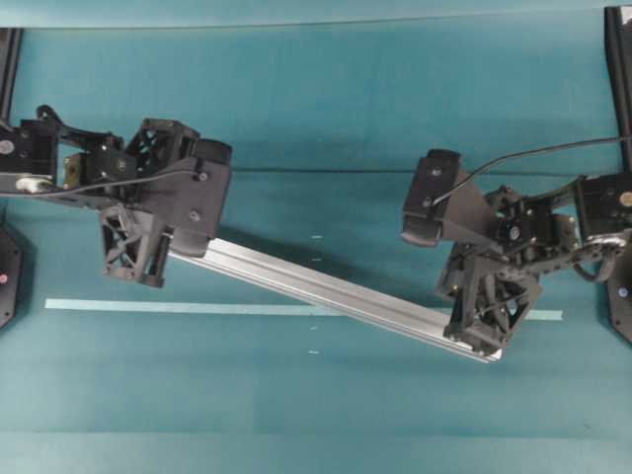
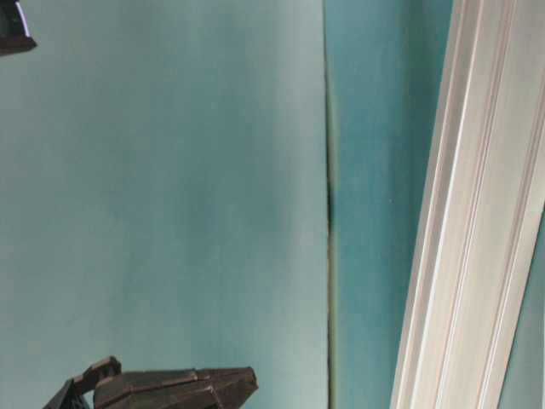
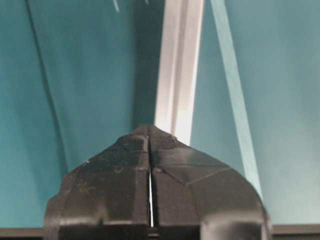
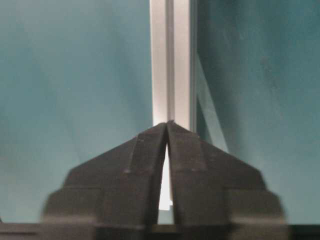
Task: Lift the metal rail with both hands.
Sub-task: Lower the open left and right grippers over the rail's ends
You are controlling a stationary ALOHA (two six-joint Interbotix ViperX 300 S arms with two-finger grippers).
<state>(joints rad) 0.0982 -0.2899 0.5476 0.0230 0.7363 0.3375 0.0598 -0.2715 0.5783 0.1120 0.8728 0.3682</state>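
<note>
Metal rail lies as a long silver grooved bar slanting across the teal counter, its left end farther from the viewer and its right end nearer. In the overhead view it crosses above the thin pale tape strip, which runs straight from left to right along the counter.

At the left end of the rail sits the left end effector. Its black lattice fingers are shut above the bar there and hide that end. In the left wrist view the two fingers meet at their tips with only a thin slit between them, and the rail runs away from just behind those tips. So the left end effector is not clamped on the metal rail.

Small white marks dot the counter near the middle, on either side of the bar.

At the right end, the right end effector sits over the rail just short of its square-cut end. In the right wrist view its fingers come together at the tips, with the silver bar showing in the narrow wedge between them, so it too is not clamped on the metal rail.

In the table-level view the rail appears as a pale grooved band at the right edge.
</note>
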